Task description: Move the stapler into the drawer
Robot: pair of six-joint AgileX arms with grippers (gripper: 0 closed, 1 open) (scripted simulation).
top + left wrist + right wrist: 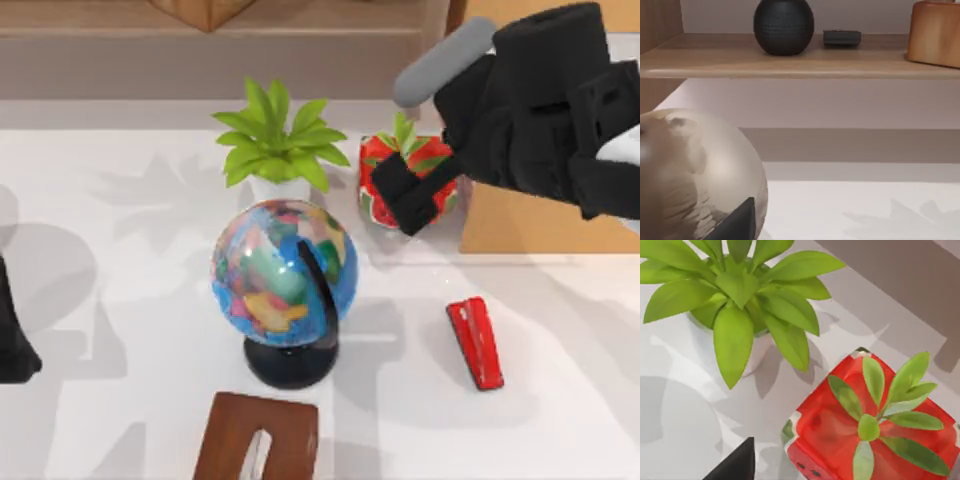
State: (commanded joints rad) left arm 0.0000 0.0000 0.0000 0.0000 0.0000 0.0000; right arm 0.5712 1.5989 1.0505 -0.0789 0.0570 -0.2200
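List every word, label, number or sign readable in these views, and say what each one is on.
There is no readable text.
The globe carries only coloured map patches, with no legible lettering.
The stapler, watermelon-patterned planter, dark brown box and the shelf items, including the dark round vase, show no markings.

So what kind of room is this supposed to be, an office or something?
Probably a rendered desk or study corner. A white table holds a globe, a red stapler and a leafy potted plant, with a wooden shelf behind it. The right arm hangs over the red planter.
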